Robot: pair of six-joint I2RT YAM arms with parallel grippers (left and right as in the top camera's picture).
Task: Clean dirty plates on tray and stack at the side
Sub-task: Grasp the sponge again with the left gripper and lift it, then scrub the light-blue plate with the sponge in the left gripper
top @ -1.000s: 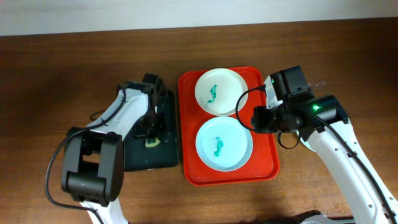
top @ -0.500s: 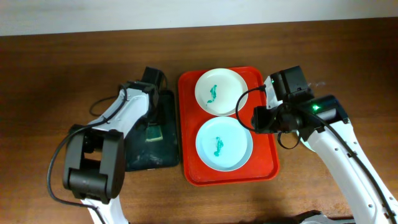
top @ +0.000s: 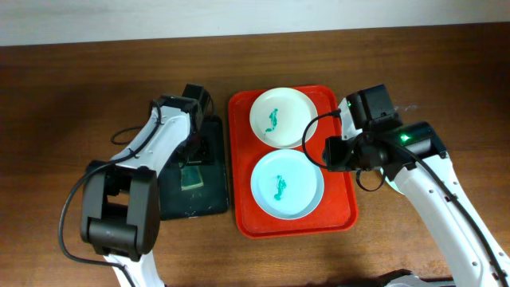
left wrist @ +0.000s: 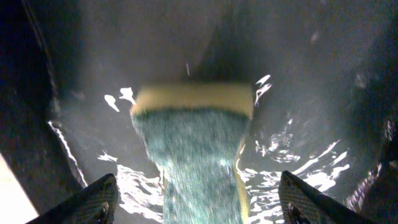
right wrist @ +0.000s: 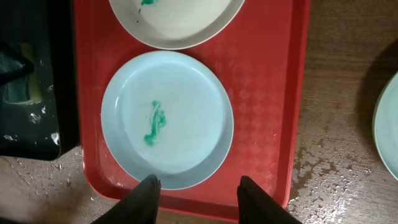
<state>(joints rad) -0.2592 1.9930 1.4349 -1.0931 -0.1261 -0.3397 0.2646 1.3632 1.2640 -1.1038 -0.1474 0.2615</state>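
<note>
Two dirty plates lie on the red tray [top: 339, 203]: a white plate [top: 276, 117] at the back and a mint-blue plate [top: 285, 184] in front, each with a teal smear. The right wrist view shows both, the mint-blue plate [right wrist: 166, 118] and the white plate [right wrist: 177, 18]. It also shows the edge of another pale plate [right wrist: 388, 124] on the wet table to the right. My right gripper [right wrist: 199, 199] stands open over the tray's right rim, holding nothing. My left gripper [left wrist: 198, 202] is open above the green sponge [left wrist: 193, 149], with its fingers clear of the sponge.
A black tray [top: 209, 199] holding water stands left of the red tray, and the sponge [top: 191, 177] lies flat in it. Water drops cover the table [right wrist: 348, 180] right of the red tray. Both arm bases stand at the table's front edge.
My left gripper has opened above the sponge, which lies flat in the black tray, and it has moved a little. The right arm has not moved.
</note>
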